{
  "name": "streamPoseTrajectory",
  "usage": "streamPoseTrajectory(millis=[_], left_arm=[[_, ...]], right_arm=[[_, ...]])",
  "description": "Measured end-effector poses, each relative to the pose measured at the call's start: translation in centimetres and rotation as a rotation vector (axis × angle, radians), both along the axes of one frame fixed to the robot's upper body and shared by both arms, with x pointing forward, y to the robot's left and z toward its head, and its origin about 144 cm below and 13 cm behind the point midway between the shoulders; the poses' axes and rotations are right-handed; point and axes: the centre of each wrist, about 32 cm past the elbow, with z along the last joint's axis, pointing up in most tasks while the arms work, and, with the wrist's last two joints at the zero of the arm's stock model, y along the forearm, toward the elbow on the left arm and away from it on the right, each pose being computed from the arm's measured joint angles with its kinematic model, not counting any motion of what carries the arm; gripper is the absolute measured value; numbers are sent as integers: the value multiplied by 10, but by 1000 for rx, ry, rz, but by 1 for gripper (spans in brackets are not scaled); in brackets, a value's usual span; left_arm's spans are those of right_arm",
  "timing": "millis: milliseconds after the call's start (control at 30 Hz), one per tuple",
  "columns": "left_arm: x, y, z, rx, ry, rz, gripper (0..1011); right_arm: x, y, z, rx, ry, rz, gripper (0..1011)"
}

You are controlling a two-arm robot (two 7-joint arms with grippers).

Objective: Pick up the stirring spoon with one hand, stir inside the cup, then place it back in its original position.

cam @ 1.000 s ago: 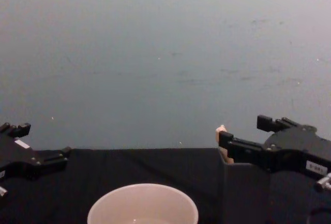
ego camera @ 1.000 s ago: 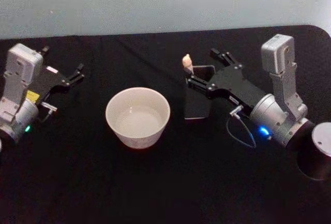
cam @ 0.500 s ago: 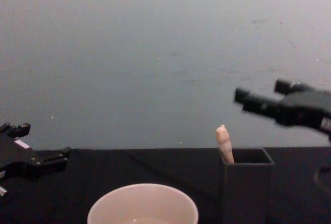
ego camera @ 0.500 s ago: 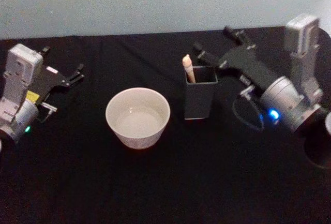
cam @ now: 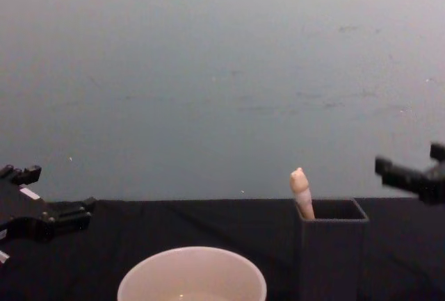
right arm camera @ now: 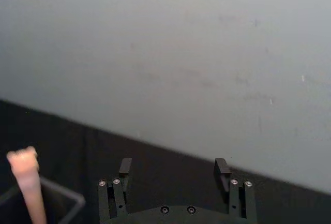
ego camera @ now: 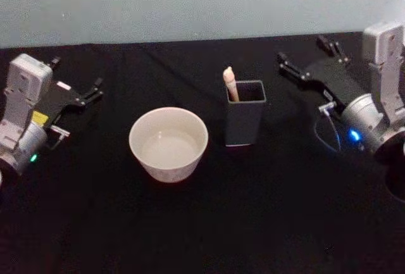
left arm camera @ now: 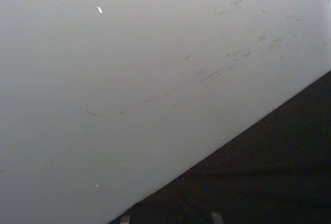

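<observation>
The stirring spoon (ego camera: 230, 84) stands in the dark grey square holder (ego camera: 244, 122), its beige knobbed handle (cam: 302, 191) leaning against the holder's left wall; stem and bowl are hidden inside. The cream-white cup (ego camera: 168, 143) sits left of the holder (cam: 332, 252). My right gripper (ego camera: 305, 57) is open and empty, well to the right of the holder and apart from it; in the right wrist view its gripper (right arm camera: 173, 168) faces the wall with the spoon handle (right arm camera: 27, 182) off to one side. My left gripper (ego camera: 77, 83) rests open at the table's far left.
A black cloth (ego camera: 202, 223) covers the table, with a pale wall (ego camera: 190, 2) behind it. A dark round object (ego camera: 397, 182) sits at the right edge beside the right arm.
My right gripper has let go of the spoon handle and drawn back to the right, away from the holder. The spoon stays standing in the holder. The left arm has not moved.
</observation>
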Motion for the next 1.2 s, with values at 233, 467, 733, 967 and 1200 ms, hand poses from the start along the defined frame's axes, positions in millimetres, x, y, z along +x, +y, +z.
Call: streamPoseTrajectory(millis=[233,467,733,967,1200], left_arm=[[0,0,0,0,0,0,1001],[0,0,0,0,0,0,1001],[0,0,0,0,0,0,1001],[0,0,0,0,0,0,1001],[0,0,0,0,0,0,1001]], right_arm=[[-3,-1,-22,-69,84,-22,1000],[-3,0,-29,-87,111,-30,1000],[-3,0,-28,-86,107,-28,1000],[-3,0,-27,-84,105,-26,1000],[-3,0,-27,-83,104,-26,1000]])
